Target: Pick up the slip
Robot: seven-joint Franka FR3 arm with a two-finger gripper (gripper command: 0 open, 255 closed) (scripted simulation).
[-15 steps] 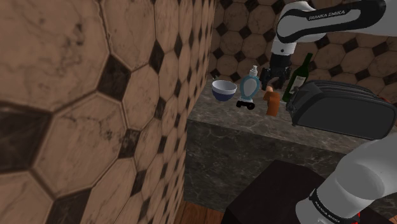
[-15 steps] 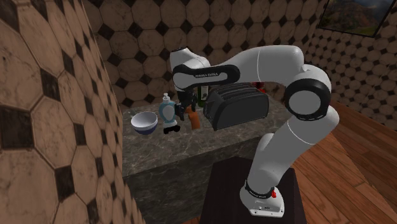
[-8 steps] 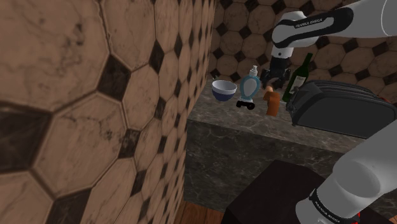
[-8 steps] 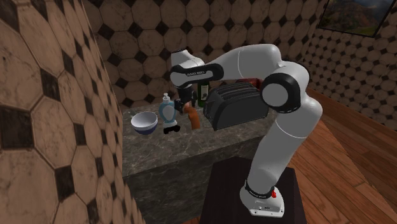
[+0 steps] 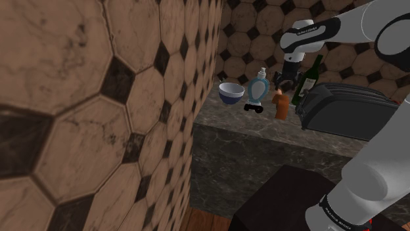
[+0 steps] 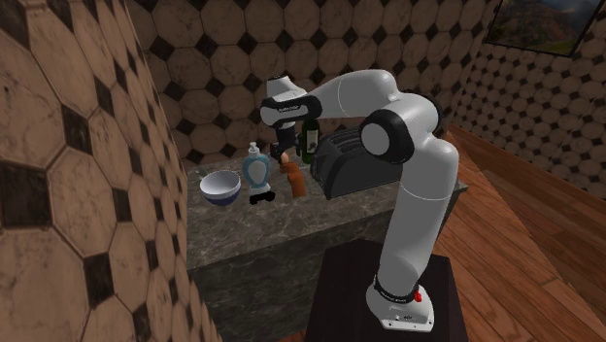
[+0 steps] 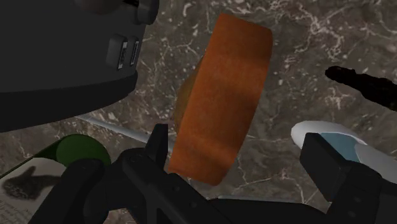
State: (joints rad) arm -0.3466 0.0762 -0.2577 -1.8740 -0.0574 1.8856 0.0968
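An orange-brown slab (image 5: 281, 105) stands upright on the dark marble counter (image 5: 230, 118), between a blue-and-white dispenser and a black toaster. My gripper (image 5: 282, 84) hangs just above its top edge. In the second exterior view the gripper (image 6: 285, 157) sits over the slab (image 6: 292, 181) in the same way. In the wrist view the slab (image 7: 222, 95) lies between my fingers, close to one black finger (image 7: 159, 143) and well apart from the other. The gripper (image 7: 238, 137) is open. Whether the near finger touches the slab is unclear.
A black toaster (image 5: 348, 108) stands close beside the slab, with a green bottle (image 5: 309, 79) behind it. The blue-and-white dispenser (image 5: 257, 88) and a blue bowl (image 5: 230, 92) stand on the slab's other side. A tiled wall (image 5: 98, 98) covers the shoulder view's left.
The arm's elbow and forearm have swung round towards the back wall. The hand has stayed over the orange-brown slab and sunk slightly towards it.
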